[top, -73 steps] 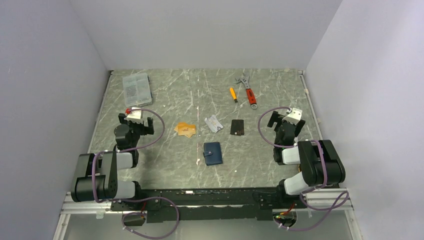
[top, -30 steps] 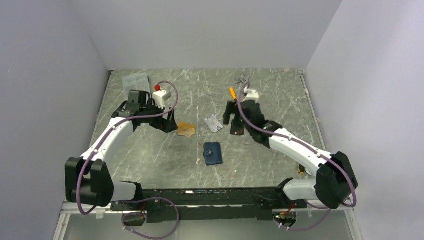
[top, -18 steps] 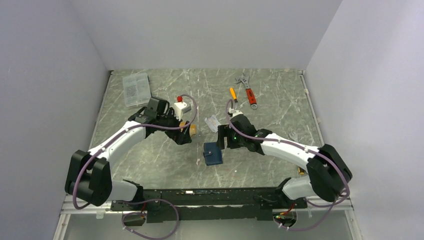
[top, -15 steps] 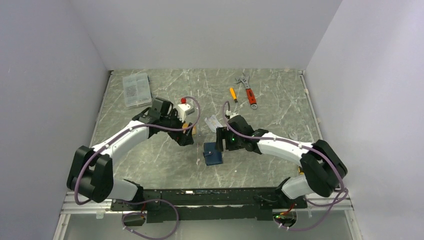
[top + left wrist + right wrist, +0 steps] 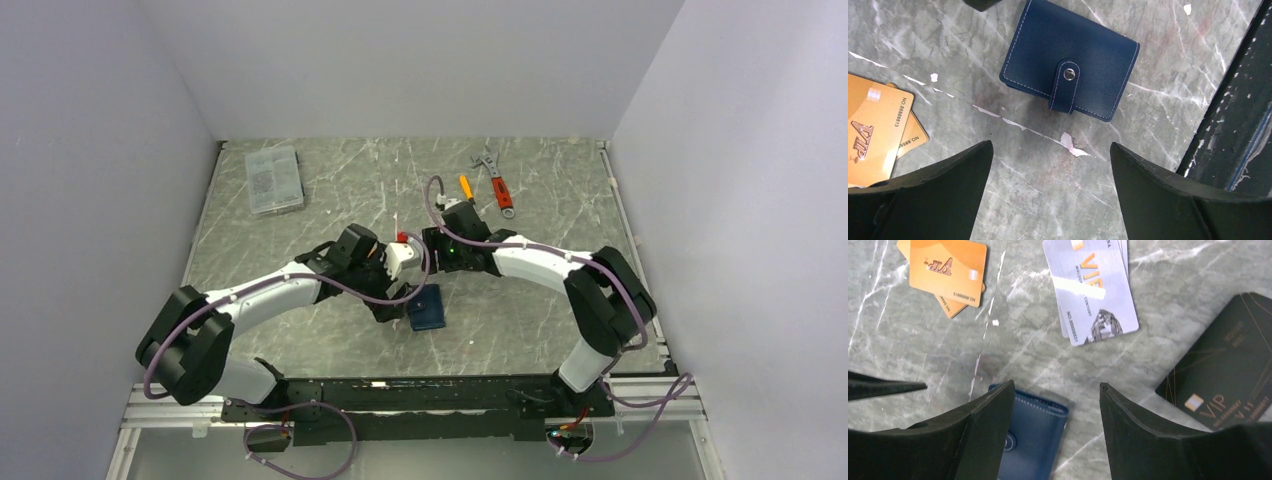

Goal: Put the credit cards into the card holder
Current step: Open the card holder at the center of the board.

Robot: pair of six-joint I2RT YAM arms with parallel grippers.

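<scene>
The card holder (image 5: 427, 307) lies shut on the marbled tabletop (image 5: 330, 200), about mid-width and toward the near side, with its snap tab (image 5: 1066, 85) buttoned down. Just beyond it the credit cards sit in a loose row, all flat on the surface. The orange-gold pair (image 5: 948, 267) is to the left, the silvery ones (image 5: 1093, 290) are in the middle, and the black card (image 5: 1228, 360) is to the right.

Both arms lean in over this patch. The left pincer (image 5: 1050, 150) hangs above the holder's left side with its fingers well apart and nothing between them. The right pincer (image 5: 1056, 387) hovers over the gap between the holder and the silver cards, also apart and empty.

I'd judge the holder light and soft, so it will likely skid if pushed. One pincer probably has to pin it while the other lifts the free end of the tab to pop the snap.

The cards look thin, stiff and slick, and they lie flush, so there is little room for a finger to get under. The best purchase seems to be a long edge, or where one card overhangs another in a stack. Pressing straight down on one would probably only make it slide.
</scene>
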